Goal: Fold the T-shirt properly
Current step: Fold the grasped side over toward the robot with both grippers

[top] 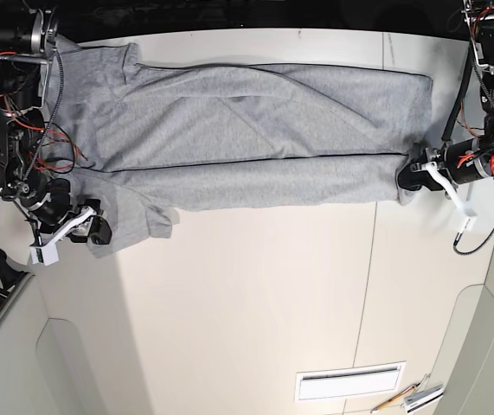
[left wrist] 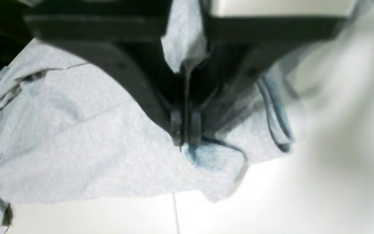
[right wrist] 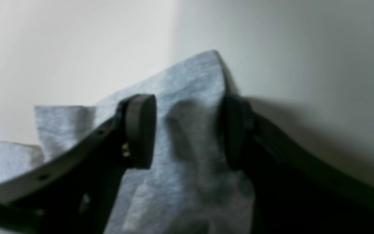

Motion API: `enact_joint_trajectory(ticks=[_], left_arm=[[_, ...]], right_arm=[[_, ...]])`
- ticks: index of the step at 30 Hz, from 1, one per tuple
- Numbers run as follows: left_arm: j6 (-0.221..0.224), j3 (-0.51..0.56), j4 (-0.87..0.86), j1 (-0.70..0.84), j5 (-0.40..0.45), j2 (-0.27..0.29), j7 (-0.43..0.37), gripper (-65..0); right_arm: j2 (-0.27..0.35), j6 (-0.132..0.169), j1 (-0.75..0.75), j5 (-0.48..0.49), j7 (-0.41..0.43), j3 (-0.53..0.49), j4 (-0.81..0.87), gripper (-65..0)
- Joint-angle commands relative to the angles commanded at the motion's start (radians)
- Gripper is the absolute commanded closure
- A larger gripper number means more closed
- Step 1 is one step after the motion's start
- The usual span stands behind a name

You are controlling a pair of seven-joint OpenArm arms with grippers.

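The grey T-shirt (top: 255, 130) lies spread lengthwise across the far part of the white table (top: 247, 294), with a long fold running through its middle. My left gripper (top: 413, 176) is at the shirt's right end. In the left wrist view this gripper (left wrist: 185, 140) is shut, with a pinch of T-shirt (left wrist: 76, 139) cloth rising between its fingers. My right gripper (top: 96, 230) is at the shirt's near-left corner. In the right wrist view it (right wrist: 187, 130) stands open, its pads (right wrist: 140, 130) set wide apart on either side of a raised corner of the T-shirt (right wrist: 190, 97).
A white slotted plate (top: 350, 381) and some pencil-like tools (top: 411, 399) lie near the table's front edge. Table seams run front to back. The arm bases and red cables (top: 13, 104) crowd the far left; the other arm's base (top: 493, 52) stands far right.
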Motion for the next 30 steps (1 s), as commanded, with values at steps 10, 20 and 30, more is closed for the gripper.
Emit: enact_joint_trajectory(ticks=[10,20,30], left_arm=[[0.0,0.0,0.0,0.0,0.029,-0.002,0.0,0.0],[0.0,0.0,0.013,0.001,-0.002,-0.067,0.03,0.0],[0.0,0.0,0.216,0.124,-0.054,-0.108,0.113,0.0]], right_arm=[[-0.014,-0.001,-0.004,0.009,-0.07,0.008,0.069,0.0],[0.003,0.0,-0.327,0.195,-0.262,0.212,0.679,0.0],[0.01,0.008,-0.571,0.298,-0.283,0.338,0.79,0.0]])
